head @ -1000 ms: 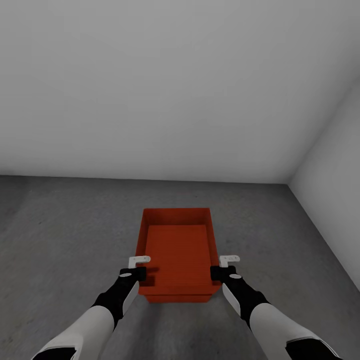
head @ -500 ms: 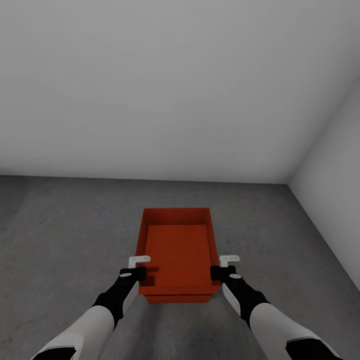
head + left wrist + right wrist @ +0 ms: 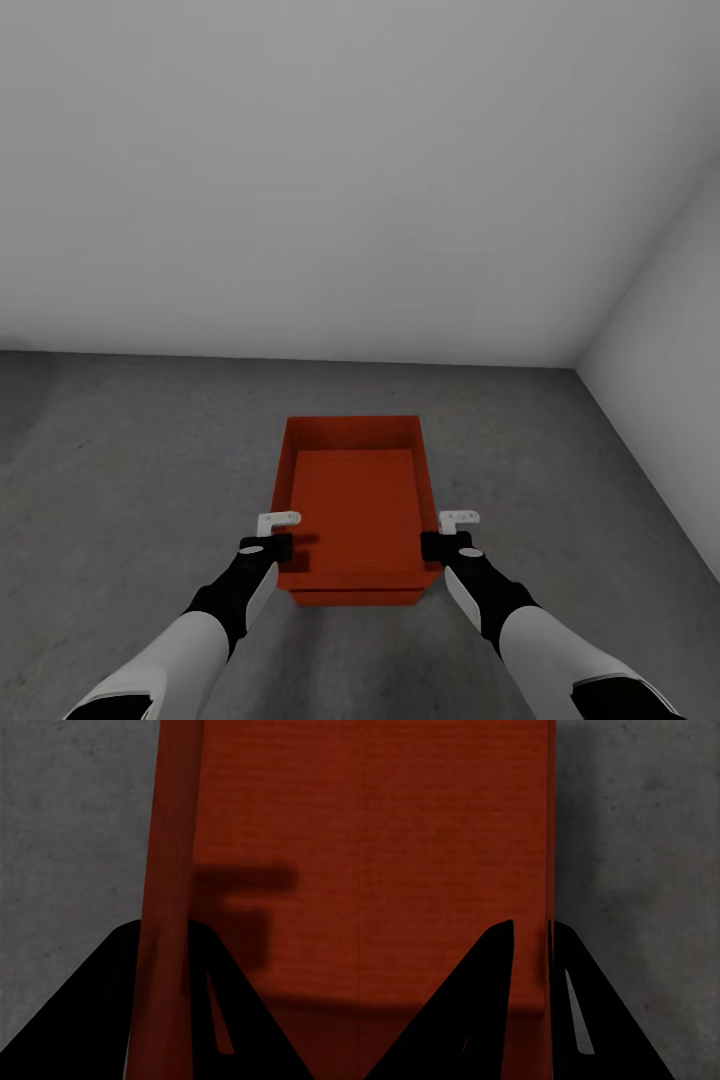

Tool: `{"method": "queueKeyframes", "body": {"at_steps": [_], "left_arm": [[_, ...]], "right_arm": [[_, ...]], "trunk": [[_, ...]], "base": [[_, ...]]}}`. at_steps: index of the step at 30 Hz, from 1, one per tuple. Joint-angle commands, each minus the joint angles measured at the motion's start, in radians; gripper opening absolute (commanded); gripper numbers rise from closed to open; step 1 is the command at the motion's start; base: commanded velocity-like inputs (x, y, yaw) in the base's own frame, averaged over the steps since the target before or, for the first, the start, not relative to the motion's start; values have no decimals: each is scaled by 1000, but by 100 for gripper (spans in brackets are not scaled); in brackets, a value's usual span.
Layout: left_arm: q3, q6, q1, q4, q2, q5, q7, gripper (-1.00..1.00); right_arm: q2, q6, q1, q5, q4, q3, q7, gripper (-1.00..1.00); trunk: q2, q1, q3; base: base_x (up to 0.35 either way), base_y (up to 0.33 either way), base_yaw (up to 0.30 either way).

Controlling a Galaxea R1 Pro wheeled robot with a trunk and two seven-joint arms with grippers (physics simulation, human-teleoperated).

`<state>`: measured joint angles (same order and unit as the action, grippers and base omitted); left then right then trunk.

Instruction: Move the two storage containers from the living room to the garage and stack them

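Our left gripper [image 3: 268, 545] pinches the left wall of the upper storage container [image 3: 355, 495], a dark finger [image 3: 97, 1020] on either side of that thin wall; our right gripper [image 3: 445, 545] clamps the right wall the same way. This red-orange bin sits nested on a second container [image 3: 355, 597], whose front edge peeks out beneath, though the contact between them is hard to judge. The lower one rests on the dark concrete floor [image 3: 120, 480], near the white-grey walls [image 3: 350, 180] of the garage corner

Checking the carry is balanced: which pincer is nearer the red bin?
Neither: the left pincer grips the bin's left wall, the right pincer its right wall.
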<state>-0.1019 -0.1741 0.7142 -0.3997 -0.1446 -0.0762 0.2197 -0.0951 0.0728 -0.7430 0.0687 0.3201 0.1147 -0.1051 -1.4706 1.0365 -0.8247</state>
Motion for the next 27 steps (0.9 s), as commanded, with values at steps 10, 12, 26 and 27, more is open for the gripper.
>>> {"method": "queueKeyframes", "body": {"at_steps": [10,12,26,27], "left_arm": [[-34,-8,1,-53,-1,42,59,-100],[-34,-8,1,-53,-1,42,59,-100],[-36,-8,1,-53,-1,42,59,-100],[-36,-8,1,-53,-1,42,59,-100]], "right_arm": [[0,5,0,20,1,-1,1,-100],[0,5,0,20,1,-1,1,-100],[0,5,0,20,1,-1,1,-100],[0,5,0,20,1,-1,1,-100]], "trunk": [[-35,19,-16],[-42,23,-20],[-91,50,-41],[-91,50,-41]], "base": [[0,0,0],[0,0,0],[0,0,0],[0,0,0]]}}
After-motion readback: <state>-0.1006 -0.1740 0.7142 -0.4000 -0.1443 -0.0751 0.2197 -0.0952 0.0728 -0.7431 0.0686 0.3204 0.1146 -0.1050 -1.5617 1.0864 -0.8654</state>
